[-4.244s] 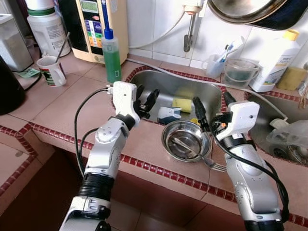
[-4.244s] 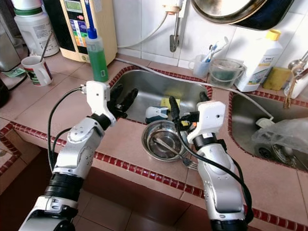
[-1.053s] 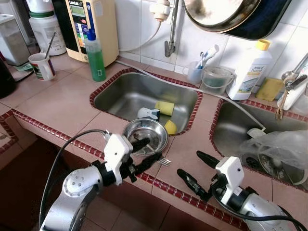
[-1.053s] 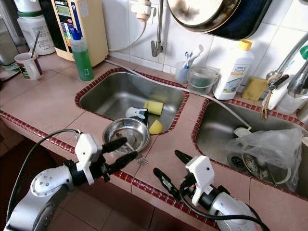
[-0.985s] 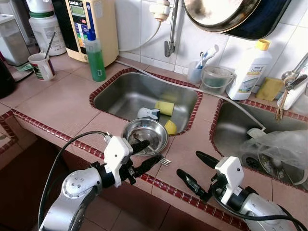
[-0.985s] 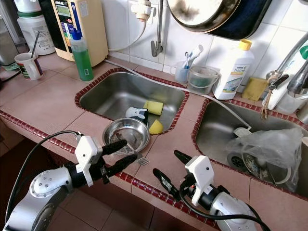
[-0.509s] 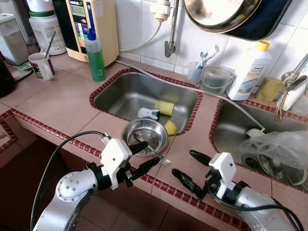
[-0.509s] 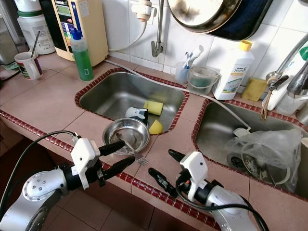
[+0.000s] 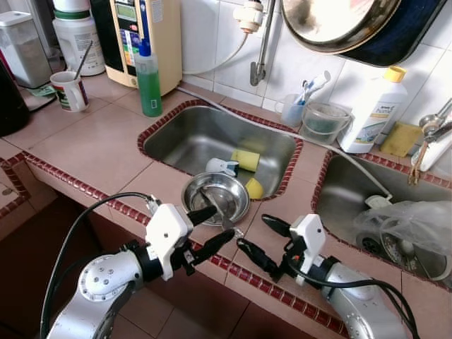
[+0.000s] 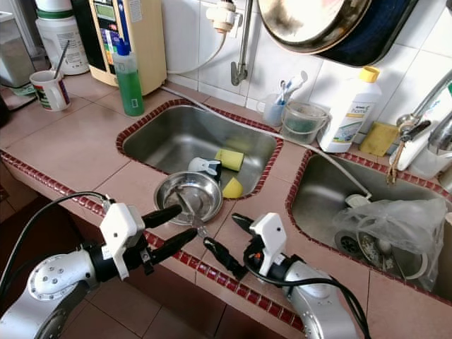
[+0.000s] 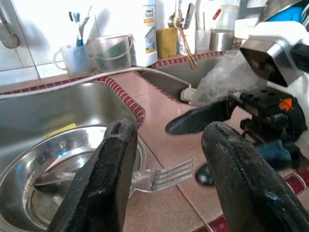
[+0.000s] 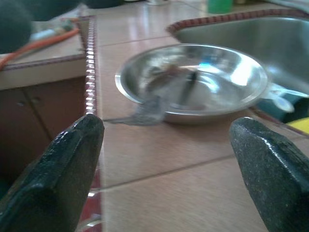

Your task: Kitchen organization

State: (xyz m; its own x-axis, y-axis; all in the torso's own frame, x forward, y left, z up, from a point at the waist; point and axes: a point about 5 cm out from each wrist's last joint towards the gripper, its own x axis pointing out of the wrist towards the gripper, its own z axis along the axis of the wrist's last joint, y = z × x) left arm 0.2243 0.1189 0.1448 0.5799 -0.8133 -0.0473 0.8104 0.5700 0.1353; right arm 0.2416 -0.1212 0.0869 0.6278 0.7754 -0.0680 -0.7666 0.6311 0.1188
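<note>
A steel bowl sits on the tiled counter at the front rim of the left sink. A fork lies in it, tines sticking out over the near rim. My left gripper is open just in front of the bowl, its fingers on either side of the fork's tines without touching them. My right gripper is open too, low over the counter to the right of the bowl and pointing at it. In the right wrist view the bowl lies between the fingers, a short way off.
In the left sink lie two yellow sponges and a small white and blue item. A green soap bottle and a mug stand at the back left. The right sink holds a plastic bag. A pan hangs overhead.
Both arms have come down from over the sink to the counter's front edge. In the last second my right gripper slid left toward the bowl; the left gripper barely moved. The camera shifted slightly.
</note>
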